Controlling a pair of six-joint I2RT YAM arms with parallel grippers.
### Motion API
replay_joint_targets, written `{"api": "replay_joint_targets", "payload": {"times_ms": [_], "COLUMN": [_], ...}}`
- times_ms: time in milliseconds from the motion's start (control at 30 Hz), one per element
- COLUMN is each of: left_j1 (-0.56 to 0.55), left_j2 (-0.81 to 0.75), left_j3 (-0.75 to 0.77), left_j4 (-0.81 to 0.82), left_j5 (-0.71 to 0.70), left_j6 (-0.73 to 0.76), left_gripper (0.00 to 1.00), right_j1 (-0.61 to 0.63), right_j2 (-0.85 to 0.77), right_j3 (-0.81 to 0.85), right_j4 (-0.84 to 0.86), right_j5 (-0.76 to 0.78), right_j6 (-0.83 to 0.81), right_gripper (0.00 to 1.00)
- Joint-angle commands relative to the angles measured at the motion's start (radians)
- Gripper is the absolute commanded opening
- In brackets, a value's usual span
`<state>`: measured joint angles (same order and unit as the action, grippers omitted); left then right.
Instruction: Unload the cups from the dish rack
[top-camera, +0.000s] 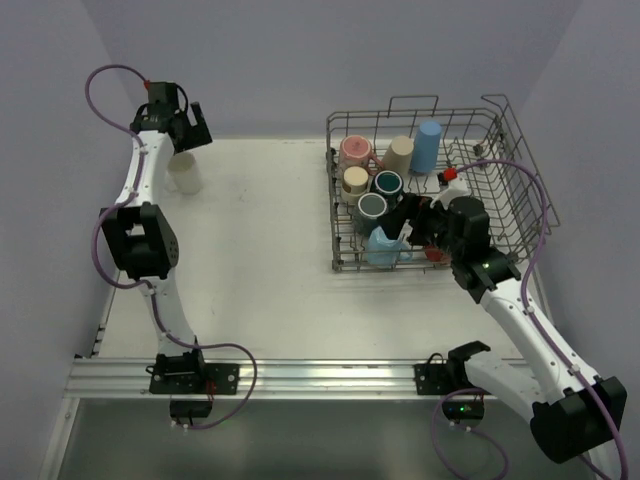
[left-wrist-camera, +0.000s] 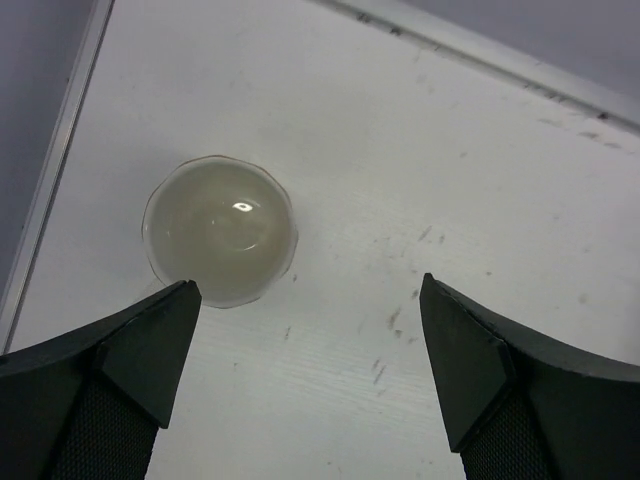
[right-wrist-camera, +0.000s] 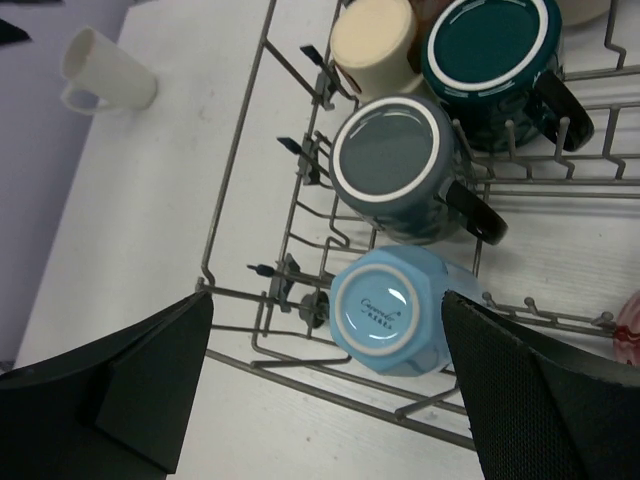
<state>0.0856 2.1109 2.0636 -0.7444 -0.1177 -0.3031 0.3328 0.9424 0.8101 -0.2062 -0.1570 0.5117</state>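
The grey wire dish rack (top-camera: 520, 190) stands at the back right of the table. Upside down inside it are a pink cup (top-camera: 354, 152), a beige one (top-camera: 399, 153), a tall blue tumbler (top-camera: 428, 146) and two dark teal mugs (right-wrist-camera: 395, 165) (right-wrist-camera: 495, 50). A light blue cup (right-wrist-camera: 390, 312) lies in the rack's near-left corner. My right gripper (right-wrist-camera: 325, 310) hangs open above that cup, not touching it. A white cup (left-wrist-camera: 220, 230) stands on the table at the far left. My left gripper (left-wrist-camera: 310, 300) is open just above and beside it, holding nothing.
A red-and-white cup (right-wrist-camera: 630, 320) shows at the right edge of the right wrist view. An aluminium rail (top-camera: 300, 375) runs along the table's near edge. Walls close off the back and both sides. The white cup stands near the table's left edge (left-wrist-camera: 60, 160).
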Motion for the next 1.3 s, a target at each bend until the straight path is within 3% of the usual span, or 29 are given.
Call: {"api": "replay_joint_targets", "payload": {"times_ms": [0, 200, 433, 567, 733, 967, 1133, 1267], "left_j1": [0.006, -0.062, -0.273, -0.302, -0.302, -0.302, -0.302, -0.303], "left_j2": [-0.173, -0.409, -0.791, -1.027, -1.181, -1.312, -1.310, -1.332], "left_j3": [-0.013, -0.167, -0.605, -0.854, -1.066, -1.168, -1.188, -1.206], "left_j4": [0.102, 0.213, 0.385, 0.473, 0.429, 0.363, 0.370, 0.399], "left_j5": [0.099, 0.330, 0.513, 0.578, 0.618, 0.532, 0.562, 0.573], "left_j6": [-0.036, -0.103, -0.160, -0.177, -0.096, -0.008, -0.011, -0.027], "left_gripper": [1.00, 1.00, 1.00, 1.00, 1.00, 1.00, 1.00, 1.00], "right_j1": [0.052, 0.133, 0.184, 0.218, 0.256, 0.265, 0.265, 0.267], "right_j2": [0.004, 0.099, 0.219, 0.301, 0.384, 0.456, 0.521, 0.542], "right_j3": [0.046, 0.103, 0.176, 0.224, 0.274, 0.336, 0.363, 0.373], "right_j4": [-0.081, -0.194, -0.269, -0.295, -0.352, -0.421, -0.475, -0.473], "right_j5": [0.143, 0.296, 0.370, 0.367, 0.424, 0.474, 0.468, 0.445], "right_j6": [-0.076, -0.148, -0.202, -0.228, -0.257, -0.271, -0.280, -0.277], "right_gripper": [0.99, 0.99, 0.99, 0.99, 0.99, 0.92, 0.97, 0.90]}}
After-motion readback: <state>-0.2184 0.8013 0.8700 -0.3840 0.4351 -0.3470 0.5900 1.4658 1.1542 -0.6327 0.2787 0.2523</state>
